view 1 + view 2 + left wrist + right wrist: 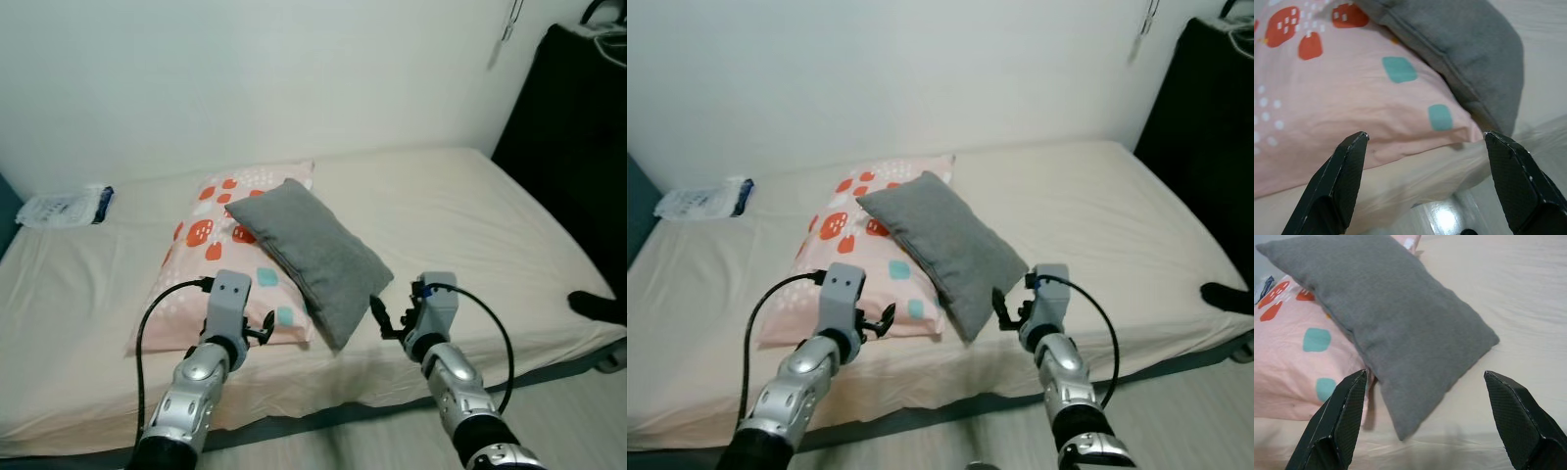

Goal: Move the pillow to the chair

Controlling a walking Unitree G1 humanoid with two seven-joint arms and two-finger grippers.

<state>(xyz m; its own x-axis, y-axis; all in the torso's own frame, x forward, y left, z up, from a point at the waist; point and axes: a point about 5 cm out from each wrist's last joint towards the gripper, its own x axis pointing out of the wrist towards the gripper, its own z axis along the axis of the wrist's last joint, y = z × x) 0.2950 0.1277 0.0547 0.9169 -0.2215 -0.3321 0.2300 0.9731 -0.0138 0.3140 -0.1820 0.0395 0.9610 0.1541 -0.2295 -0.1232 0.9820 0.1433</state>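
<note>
A grey pillow (308,253) lies tilted on top of a pink pillow (212,262) with red and teal patches, both on the bed (470,206). My left gripper (259,332) is open at the pink pillow's near edge (1400,127), not touching it. My right gripper (384,319) is open just to the right of the grey pillow's near corner (1415,347), with nothing between its fingers (1337,426). No chair can be made out.
The bed's front edge (323,411) runs just before me, with floor below. A white and blue packet (65,207) lies at the far left of the bed. A dark cabinet (573,147) stands at the right, and the white wall (255,78) behind.
</note>
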